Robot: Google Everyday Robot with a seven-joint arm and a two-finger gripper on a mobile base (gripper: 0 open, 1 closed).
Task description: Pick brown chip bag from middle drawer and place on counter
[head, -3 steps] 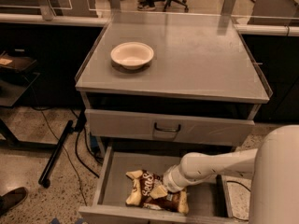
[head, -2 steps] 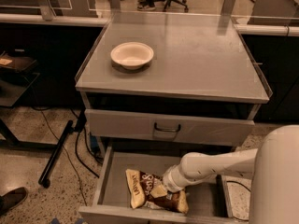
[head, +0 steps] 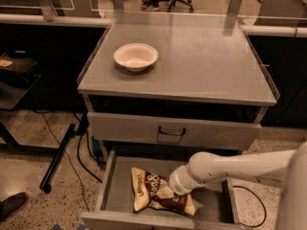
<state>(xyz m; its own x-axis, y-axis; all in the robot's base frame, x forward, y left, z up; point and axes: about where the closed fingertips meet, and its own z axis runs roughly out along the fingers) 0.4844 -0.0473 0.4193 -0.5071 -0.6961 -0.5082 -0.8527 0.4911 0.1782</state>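
Brown chip bag (head: 146,189): inside the open middle drawer (head: 115,188), near the front wall and slightly left of centre, printed face up. Gripper (head: 168,191): low in the drawer at the bag's right half, against or over the crinkled foil; pinching the bag. White arm (head: 230,166): reaching in from the right. Judged done: drawer open, reach made, bag gripped. Judged left: lift-out, carry up, release on counter (head: 206,61). White bowl (head: 135,56): on the counter's left rear part, well apart from the free right side. Upper drawer front (head: 124,127) with dark handle (head: 171,132): closed, above the open drawer's back, likely forcing a forward withdrawal before the rise. Cables (head: 57,143) and shoe (head: 12,205): on the floor at left, away from the path.
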